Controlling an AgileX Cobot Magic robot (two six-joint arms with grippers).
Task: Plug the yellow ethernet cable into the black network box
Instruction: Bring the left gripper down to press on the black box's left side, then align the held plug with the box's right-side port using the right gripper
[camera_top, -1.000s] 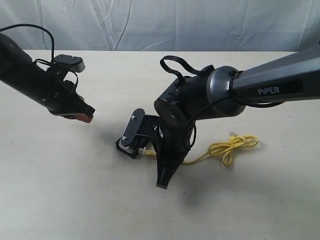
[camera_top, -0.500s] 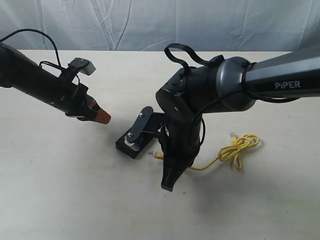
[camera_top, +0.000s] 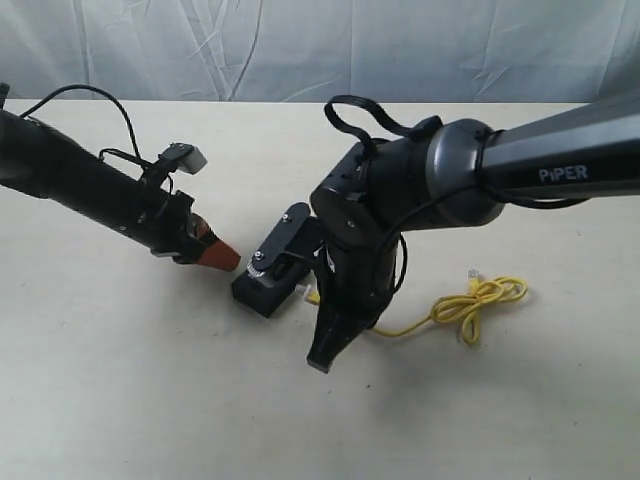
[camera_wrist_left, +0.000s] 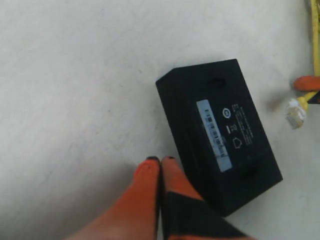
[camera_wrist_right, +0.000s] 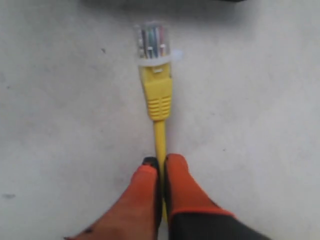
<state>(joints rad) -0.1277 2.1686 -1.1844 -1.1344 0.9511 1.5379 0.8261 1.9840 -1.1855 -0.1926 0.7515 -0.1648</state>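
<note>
The black network box (camera_wrist_left: 220, 132) lies flat, its white label (camera_wrist_left: 214, 135) facing up; in the exterior view the black network box (camera_top: 262, 293) sits mid-table. My left gripper (camera_wrist_left: 161, 161) is shut and empty, its orange tips close beside the box's long side; the exterior view shows my left gripper (camera_top: 224, 259) just left of the box. My right gripper (camera_wrist_right: 161, 161) is shut on the yellow ethernet cable (camera_wrist_right: 159, 135) a short way behind its clear plug (camera_wrist_right: 154, 42), which points at the box's dark edge. The cable's knotted coil (camera_top: 487, 301) trails to the right.
The bulky right arm (camera_top: 400, 205) hangs over the box and hides its own gripper tips in the exterior view. A grey cloth backdrop (camera_top: 320, 45) closes the table's far edge. Bare beige tabletop (camera_top: 150, 400) lies in front.
My left arm has swung right and down until its shut tips reached the box. My right arm has shifted, carrying the plug closer to the box and dragging the coil slightly right.
</note>
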